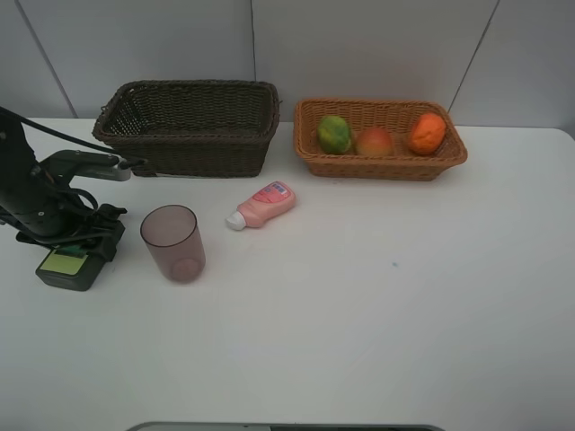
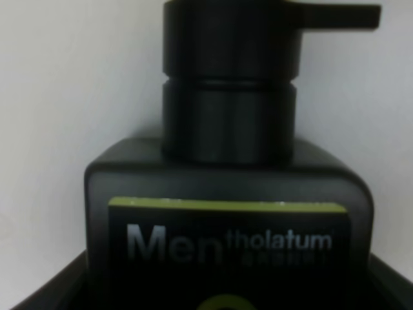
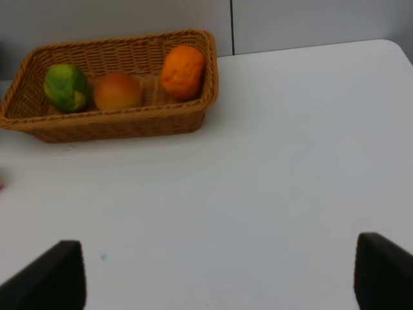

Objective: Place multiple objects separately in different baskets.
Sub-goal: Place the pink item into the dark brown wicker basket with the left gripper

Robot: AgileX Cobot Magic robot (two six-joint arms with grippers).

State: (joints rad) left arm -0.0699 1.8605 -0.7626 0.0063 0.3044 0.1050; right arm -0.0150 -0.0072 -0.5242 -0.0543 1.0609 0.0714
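Lying, as far as the high view lets one judge, on its back with the yellow-green label up, the black pump bottle [image 1: 63, 263] sits at the near left of the table [image 1: 359, 314], well apart from both baskets. Its long axis runs from the base, toward the near left, to the pump head hidden under the left gripper [image 1: 90, 235]. The wrist view shows the spout [image 2: 335, 16] jutting sideways, across that axis. Dark fingers [image 2: 48, 292] flank the body, but whether they have clamped it cannot be told. The right gripper [image 3: 219, 278] hangs with jaws wide apart over bare table, holding nothing.

Three risks seem likely. The smooth, heavy body could swivel or slip in a loose grip. The spout could catch the rim of the dark brown basket [image 1: 193, 126]. The path there also passes the upright mauve cup [image 1: 172, 242], which a brush would topple.
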